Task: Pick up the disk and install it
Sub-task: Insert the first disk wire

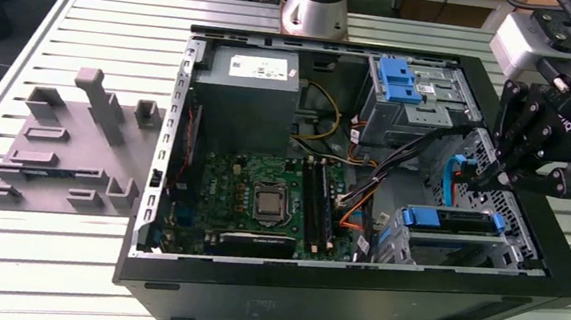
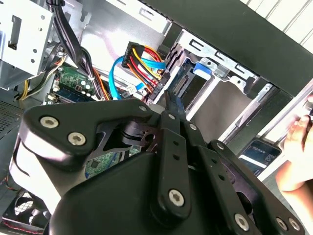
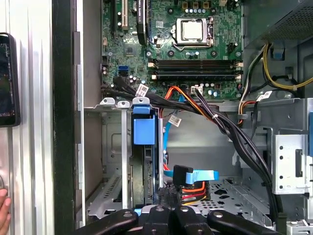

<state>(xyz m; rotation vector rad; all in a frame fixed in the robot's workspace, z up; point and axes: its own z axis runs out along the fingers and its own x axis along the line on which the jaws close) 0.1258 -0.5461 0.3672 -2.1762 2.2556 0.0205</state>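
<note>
Exterior view: slatted metal bench (image 1: 26,260), grey moulded fixture (image 1: 67,143). First wrist view: blue-framed silver disk (image 3: 145,147) seated in drive cage, just beside black gripper (image 3: 168,213), clenched, empty.

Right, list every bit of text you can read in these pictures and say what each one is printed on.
"IQ" can be read on the black gripper.
White sticker on the large grey metal box: print too small to read.
White tags on the black cable bundle in the first wrist view: blurred.
Green circuit board markings: too fine to read.
Dark phone screen in the second wrist view: unreadable.
</note>
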